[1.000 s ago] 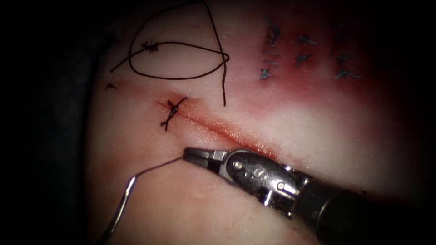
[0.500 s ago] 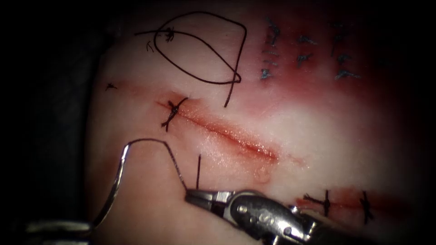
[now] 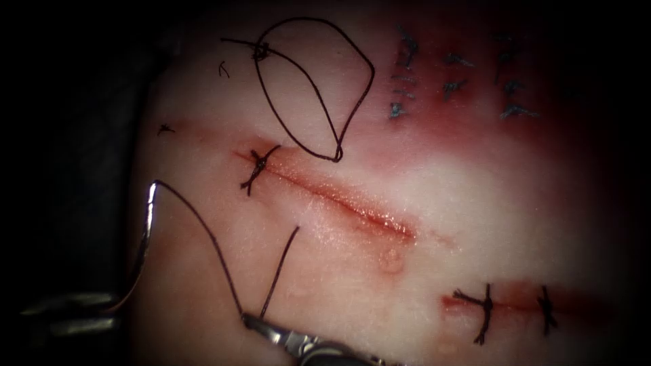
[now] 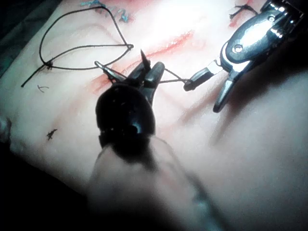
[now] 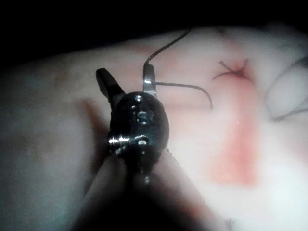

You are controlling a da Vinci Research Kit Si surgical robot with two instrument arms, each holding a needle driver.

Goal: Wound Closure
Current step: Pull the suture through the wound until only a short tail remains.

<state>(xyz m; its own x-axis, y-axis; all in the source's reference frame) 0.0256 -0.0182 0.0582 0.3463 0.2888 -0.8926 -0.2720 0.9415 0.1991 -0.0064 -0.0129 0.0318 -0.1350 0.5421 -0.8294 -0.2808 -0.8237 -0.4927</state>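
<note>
Endoscope: needle (image 3: 144,234) in left end effector (image 3: 74,313).

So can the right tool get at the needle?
Probably yes: the right tool has open jaws, thread against one, and only bare tissue lies between it and the needle, which the left tool holds left of the cut.

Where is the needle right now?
In the endoscope view, the needle is left of the cut, clear of the tissue, its lower end held by the left tool.
</note>
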